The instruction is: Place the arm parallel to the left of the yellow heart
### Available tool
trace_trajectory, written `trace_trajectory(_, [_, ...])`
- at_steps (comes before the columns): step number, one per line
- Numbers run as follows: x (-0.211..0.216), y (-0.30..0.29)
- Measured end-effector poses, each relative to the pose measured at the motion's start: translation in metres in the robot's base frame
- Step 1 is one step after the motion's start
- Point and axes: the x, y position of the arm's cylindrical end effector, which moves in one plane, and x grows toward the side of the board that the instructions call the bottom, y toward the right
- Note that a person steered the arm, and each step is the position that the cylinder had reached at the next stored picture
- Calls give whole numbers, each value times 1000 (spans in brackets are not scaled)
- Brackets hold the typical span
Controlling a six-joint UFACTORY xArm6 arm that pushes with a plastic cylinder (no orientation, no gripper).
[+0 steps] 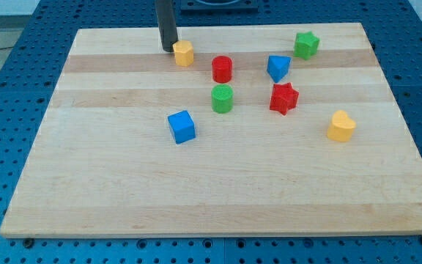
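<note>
The yellow heart [341, 125] lies at the view's right, on the wooden board [123, 183]. My tip [168, 49] is near the board's top edge, left of centre, touching or almost touching the left side of a yellow hexagon block [184, 53]. The tip is far to the left of the yellow heart and higher in the view. Several blocks lie between them.
A red cylinder [222, 69], a green cylinder [222, 98], a blue cube [182, 126], a blue triangular block [278, 67], a red star [283, 98] and a green star [306, 45] stand on the board.
</note>
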Motion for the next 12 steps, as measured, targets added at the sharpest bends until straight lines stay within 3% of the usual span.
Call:
trace_trajectory(2, [-19, 66])
trace_trajectory(3, [18, 67])
trace_trajectory(6, [35, -38])
trace_trajectory(8, [49, -37])
trace_trajectory(9, [74, -22])
trace_trajectory(12, [96, 62])
